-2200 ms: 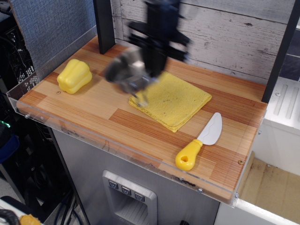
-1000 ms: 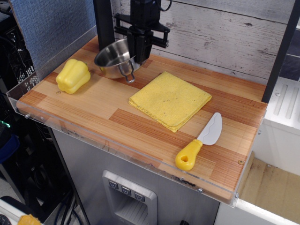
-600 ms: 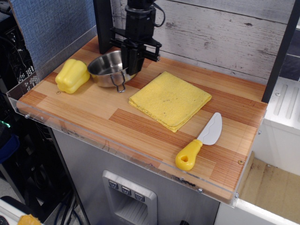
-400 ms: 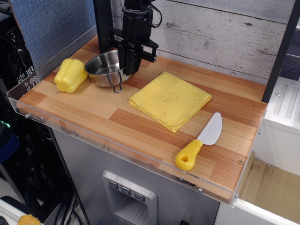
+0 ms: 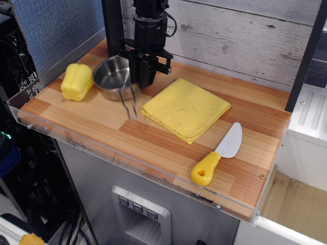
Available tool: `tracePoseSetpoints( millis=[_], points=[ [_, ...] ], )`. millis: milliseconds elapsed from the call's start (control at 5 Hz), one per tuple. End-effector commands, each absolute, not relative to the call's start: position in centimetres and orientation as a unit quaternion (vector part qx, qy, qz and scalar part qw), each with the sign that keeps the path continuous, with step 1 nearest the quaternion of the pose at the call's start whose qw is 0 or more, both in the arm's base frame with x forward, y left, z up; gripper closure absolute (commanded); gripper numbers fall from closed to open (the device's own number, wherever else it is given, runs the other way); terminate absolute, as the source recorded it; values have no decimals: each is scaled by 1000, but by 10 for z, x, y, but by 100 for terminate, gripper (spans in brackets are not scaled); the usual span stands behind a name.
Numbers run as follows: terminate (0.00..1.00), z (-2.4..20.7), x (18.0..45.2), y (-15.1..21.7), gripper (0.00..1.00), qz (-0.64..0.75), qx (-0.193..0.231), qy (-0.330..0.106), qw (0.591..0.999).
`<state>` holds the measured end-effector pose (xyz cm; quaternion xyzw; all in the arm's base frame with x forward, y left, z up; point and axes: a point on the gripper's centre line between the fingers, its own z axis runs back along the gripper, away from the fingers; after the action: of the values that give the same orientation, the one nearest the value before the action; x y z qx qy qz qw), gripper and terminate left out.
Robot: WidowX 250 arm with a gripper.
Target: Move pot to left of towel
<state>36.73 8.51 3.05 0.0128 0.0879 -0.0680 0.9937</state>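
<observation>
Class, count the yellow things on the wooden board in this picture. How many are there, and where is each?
3. The toy bell pepper is at the left edge beside the pot, the towel lies mid-board, and the yellow-handled toy knife lies front right. None seems hidden.

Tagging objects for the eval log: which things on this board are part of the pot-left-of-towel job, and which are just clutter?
Part of the job:
pot, sitting left of the towel
towel
gripper, down at the pot's right rim

Just lying about:
yellow toy pepper, touching or nearly touching the pot
toy knife, near the front right
</observation>
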Motion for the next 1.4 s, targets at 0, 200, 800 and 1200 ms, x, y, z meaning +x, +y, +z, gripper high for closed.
tracePoseSetpoints(
  millis=[0, 200, 800, 1200],
  points=[
    [0, 79, 361, 84, 0, -78, 26, 12, 997],
    [0, 113, 354, 82, 0, -75, 22, -47, 996],
    [0, 137, 337, 60, 0, 43, -24, -66, 997],
    [0, 135, 335, 53, 0, 41, -16, -59, 997]
  ],
)
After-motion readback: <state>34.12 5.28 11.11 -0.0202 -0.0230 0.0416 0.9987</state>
